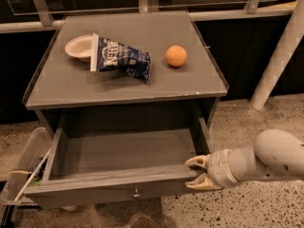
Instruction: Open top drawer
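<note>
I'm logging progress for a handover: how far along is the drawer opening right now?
Done: the top drawer sits pulled well out from under the tabletop, with its bare inside showing. In hand: the gripper is at the right end of the drawer's front panel, away from the knob. Left: probably little, perhaps a last short pull and then backing the gripper away.

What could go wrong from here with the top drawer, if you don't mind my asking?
1. The end effector sits at the right end of the front of the top drawer, away from its central knob; pulling there may skew and jam it.
2. The drawer is already far out; more pull might bring it off its runners.
3. A jolt could set the orange rolling on the cabinet top.
</note>
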You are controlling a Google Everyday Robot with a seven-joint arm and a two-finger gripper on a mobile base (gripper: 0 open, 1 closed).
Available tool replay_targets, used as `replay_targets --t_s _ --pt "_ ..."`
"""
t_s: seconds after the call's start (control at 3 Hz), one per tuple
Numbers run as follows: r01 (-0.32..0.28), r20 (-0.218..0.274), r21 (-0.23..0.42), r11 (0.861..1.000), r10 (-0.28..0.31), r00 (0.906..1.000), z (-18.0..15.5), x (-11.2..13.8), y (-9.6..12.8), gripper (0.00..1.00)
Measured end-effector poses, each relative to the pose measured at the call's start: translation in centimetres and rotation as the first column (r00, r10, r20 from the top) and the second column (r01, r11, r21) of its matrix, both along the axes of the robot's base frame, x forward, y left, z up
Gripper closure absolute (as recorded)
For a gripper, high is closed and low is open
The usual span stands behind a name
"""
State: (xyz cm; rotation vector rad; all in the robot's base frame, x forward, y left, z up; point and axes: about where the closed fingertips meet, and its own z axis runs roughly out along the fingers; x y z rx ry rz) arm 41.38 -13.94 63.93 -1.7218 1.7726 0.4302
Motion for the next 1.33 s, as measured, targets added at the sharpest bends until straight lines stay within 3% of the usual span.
replay_targets --t_s 0.67,1.0,1.33 --pt "0.000 0.000 0.000 1.000 0.000 1.0000 0.0 0.0 0.0 0.35" --pt "-0.009 -0.007 0.039 0.999 0.010 0.9999 -0.1 -0.9 -0.6 0.13" --pt "-0.006 -0.014 0.082 0.997 0.007 0.9999 -0.7 -4.3 -2.2 0.15"
